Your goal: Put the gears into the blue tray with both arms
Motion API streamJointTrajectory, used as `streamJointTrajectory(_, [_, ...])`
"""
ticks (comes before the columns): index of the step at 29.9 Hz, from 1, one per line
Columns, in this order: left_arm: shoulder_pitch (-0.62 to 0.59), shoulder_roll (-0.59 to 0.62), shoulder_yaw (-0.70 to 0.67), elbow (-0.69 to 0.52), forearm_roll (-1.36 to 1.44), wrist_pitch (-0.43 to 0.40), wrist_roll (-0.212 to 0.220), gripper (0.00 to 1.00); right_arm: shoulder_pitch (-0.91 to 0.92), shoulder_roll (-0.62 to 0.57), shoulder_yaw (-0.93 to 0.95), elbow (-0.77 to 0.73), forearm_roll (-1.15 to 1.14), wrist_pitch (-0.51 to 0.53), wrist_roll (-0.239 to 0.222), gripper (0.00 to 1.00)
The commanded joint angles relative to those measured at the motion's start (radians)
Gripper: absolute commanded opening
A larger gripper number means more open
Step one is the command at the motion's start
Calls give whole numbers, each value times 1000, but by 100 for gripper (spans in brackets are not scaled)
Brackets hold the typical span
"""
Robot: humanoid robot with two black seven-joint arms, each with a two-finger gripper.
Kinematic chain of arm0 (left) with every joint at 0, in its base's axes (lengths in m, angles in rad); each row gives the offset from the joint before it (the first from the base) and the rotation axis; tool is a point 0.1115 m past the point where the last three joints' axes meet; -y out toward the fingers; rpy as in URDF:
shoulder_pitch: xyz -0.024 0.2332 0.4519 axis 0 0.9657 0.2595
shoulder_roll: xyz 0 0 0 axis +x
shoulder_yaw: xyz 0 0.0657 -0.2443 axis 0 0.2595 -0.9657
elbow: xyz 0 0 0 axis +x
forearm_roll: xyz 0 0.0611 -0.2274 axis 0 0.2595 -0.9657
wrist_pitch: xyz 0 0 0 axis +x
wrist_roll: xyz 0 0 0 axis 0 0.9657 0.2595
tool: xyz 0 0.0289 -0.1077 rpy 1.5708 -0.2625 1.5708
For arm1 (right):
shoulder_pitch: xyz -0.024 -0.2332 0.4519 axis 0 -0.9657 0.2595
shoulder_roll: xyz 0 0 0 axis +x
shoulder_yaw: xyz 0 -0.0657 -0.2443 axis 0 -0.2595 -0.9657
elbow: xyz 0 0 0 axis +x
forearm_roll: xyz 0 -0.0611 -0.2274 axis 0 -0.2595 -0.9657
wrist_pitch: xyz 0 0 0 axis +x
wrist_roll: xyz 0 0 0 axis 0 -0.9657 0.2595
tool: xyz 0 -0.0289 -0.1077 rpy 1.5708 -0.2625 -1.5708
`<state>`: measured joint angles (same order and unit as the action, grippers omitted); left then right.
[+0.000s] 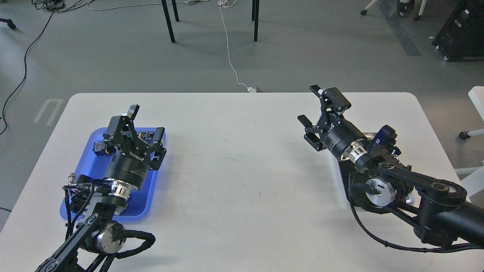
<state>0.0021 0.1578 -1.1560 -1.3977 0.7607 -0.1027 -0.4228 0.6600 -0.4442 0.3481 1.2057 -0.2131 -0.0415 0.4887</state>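
Note:
The blue tray (pixel 89 141) lies on the left part of the white table (pixel 242 158). My left gripper (pixel 146 124) hovers over its far end, jaws spread wide, and I see nothing gripped between the fingers. My right gripper (pixel 309 105) is raised above the right half of the table, pointing away from me, also open and empty. No gears can be made out; they are hidden or too small to tell. Small parts with blue, yellow and black pieces (pixel 100 147) lie in the tray, partly behind the left gripper.
A silver tray (pixel 342 177) lies under my right wrist and is mostly covered by the arm. A small metal-ended connector on my left wrist shows by the blue tray's left rim. Beyond the far table edge are a white cable (pixel 232 68) and chair legs.

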Motion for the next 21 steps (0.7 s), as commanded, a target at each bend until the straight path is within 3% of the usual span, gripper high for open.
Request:
streamJointTrajectory(1, [1, -4, 1, -7, 0, 1, -1, 98, 0, -4, 2, 2, 0, -1, 0, 99])
streamJointTrajectory(5, [-5, -4, 1, -7, 2, 9, 9, 98, 0, -8, 3, 2, 0, 0, 0, 99])
streamJointTrajectory(15, [-7, 14, -2, -7, 3, 1, -45, 98, 32, -57, -23, 41, -9, 2, 0, 99])
streamJointTrajectory(21, [1, 14, 4, -7, 3, -6, -50, 98, 176, -162, -142, 64, -214, 25, 0, 99])
